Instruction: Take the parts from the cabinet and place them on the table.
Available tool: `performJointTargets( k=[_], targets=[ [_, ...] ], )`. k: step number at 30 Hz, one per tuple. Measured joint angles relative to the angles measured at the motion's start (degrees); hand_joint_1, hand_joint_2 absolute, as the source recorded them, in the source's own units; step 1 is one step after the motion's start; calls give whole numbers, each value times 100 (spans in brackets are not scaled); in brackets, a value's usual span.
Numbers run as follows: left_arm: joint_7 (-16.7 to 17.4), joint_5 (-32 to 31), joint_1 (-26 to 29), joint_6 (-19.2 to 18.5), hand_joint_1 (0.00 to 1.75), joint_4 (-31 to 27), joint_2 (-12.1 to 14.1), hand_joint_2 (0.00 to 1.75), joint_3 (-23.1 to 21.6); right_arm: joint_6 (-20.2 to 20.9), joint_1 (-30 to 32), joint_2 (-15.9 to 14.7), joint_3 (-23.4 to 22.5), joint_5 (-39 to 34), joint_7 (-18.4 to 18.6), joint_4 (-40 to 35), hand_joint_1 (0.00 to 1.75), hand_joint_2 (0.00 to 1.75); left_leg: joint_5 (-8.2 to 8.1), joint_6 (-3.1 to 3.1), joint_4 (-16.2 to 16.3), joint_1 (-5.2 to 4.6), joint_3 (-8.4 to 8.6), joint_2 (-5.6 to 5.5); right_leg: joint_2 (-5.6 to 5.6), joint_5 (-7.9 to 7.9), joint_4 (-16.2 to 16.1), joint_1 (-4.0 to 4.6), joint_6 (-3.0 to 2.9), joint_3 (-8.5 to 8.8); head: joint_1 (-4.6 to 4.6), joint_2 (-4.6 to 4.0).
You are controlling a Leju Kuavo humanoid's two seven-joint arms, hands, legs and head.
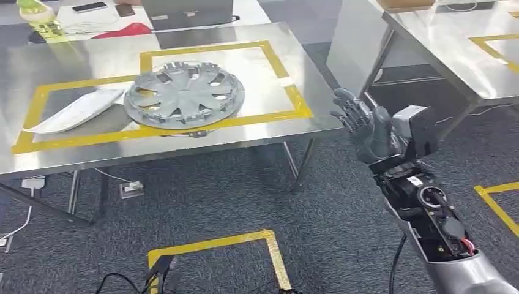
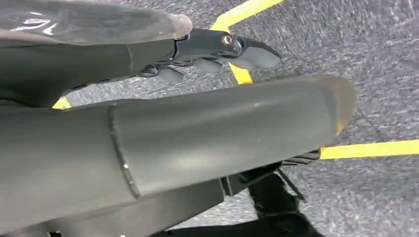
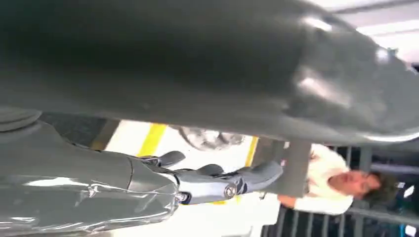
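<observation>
Closest to the head camera, at about four o'clock, the right robot hand [image 1: 362, 127] is raised off the corner of the desk [image 1: 257, 131], its fingers spread and nothing in it. The left robot hand [image 2: 217, 49] hangs low over grey carpet with yellow tape lines [image 2: 368, 149]; its fingers lie loosely apart with nothing between them.

On the desk, a silver wheel cover [image 1: 183, 95] lies flat inside the yellow taped rectangle [image 1: 294, 101], roughly at nine o'clock from the right robot hand. Touching its nine o'clock side is a pale, flat curved panel [image 1: 76, 111], also inside the tape. Both parts look already delivered. A second steel desk [image 1: 453, 49] stands at one o'clock. In the right wrist view a person in a white top [image 3: 321, 182] is beyond the desk.

With both hands free, the step in hand seems to be going back to the cabinet for another part; the cabinet is not visible here, so I cannot say how many remain. To do it well, draw the right arm back clear of the desk corner before turning, so the fingers do not catch the edge or nudge the wheel cover. Keep the left arm tucked in while walking, mind the cables [image 1: 122, 283] on the floor at six o'clock, and leave the person room.
</observation>
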Motion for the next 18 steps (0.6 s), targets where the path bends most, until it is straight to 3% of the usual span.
performJointTargets(
  k=[2,3,4,7,8,9,10,11,12,13,14,15,17,18],
  targets=[
    [0,0,-3,0,0,0,-7,0,0,0,-7,0,-11,0,-2,-2,0,0,-48,-24,31,-6,43,93,-147,519,-1054,24,-46,544,39,0],
    [0,0,-3,0,0,0,-13,0,0,2,-14,0,-15,0,-4,-2,0,0,-78,-52,53,-15,59,137,-397,550,-1465,73,-101,730,52,0],
    [0,0,-6,0,0,0,-18,0,0,2,-24,0,-13,2,-2,-2,0,0,-97,-83,100,-64,47,160,-398,555,-1506,120,-167,751,55,0],
    [2,-4,-6,-7,0,0,-26,0,-2,0,-11,0,-35,0,-4,-2,0,0,-94,-136,70,-62,77,309,-190,578,-1499,124,-247,705,37,0],
    [2,-9,-12,-9,0,0,-22,0,-2,0,-13,0,-48,0,-4,-4,0,0,-127,-179,87,-66,74,299,-138,610,-1549,76,-290,737,55,0],
    [2,-11,-17,-9,0,0,-20,0,-2,-2,-19,0,-52,0,-11,-4,0,0,-240,-218,201,-30,46,100,-83,628,-1561,54,-315,745,46,0],
    [2,-11,-16,-9,0,0,-22,0,-2,-2,-23,2,-55,0,-7,-4,0,0,-472,-244,546,-22,-97,-63,-40,641,-1561,35,-337,733,17,0],
    [2,-11,-9,-9,0,0,-20,0,-2,0,-17,2,-52,0,-7,-7,0,0,-734,-270,1059,-9,-323,-143,18,650,-1561,30,-351,722,-28,0],
    [2,-11,0,-9,0,0,-17,0,-2,0,-1,2,-50,0,-4,-7,0,0,-951,-291,1592,7,-573,-169,81,653,-1560,30,-354,708,-59,0],
    [4,-11,7,-9,0,0,-15,0,-2,0,18,2,-50,0,-4,-4,0,0,-1046,-305,1958,17,-756,-171,150,655,-1560,31,-352,702,-77,0],
    [4,-11,10,-9,0,0,-17,0,-2,0,29,2,-52,0,-2,-2,0,0,-997,-312,2021,26,-805,-171,217,657,-1559,27,-349,701,-83,0],
    [4,-11,10,-9,0,0,-15,0,-2,0,31,2,-52,0,-2,-2,0,0,-821,-311,1807,36,-717,-174,292,662,-1553,15,-339,703,-83,0],
    [4,-13,0,-9,0,0,-13,0,-2,0,24,2,-52,0,-2,-4,0,0,-250,-306,722,69,-209,-268,449,668,-1549,-13,-304,714,-99,0],
    [4,-15,-4,-9,0,0,-11,0,-2,0,24,2,-55,0,-4,-7,0,0,-74,-305,207,109,26,-489,512,668,-1548,-22,-268,710,-118,0]
  ],
)
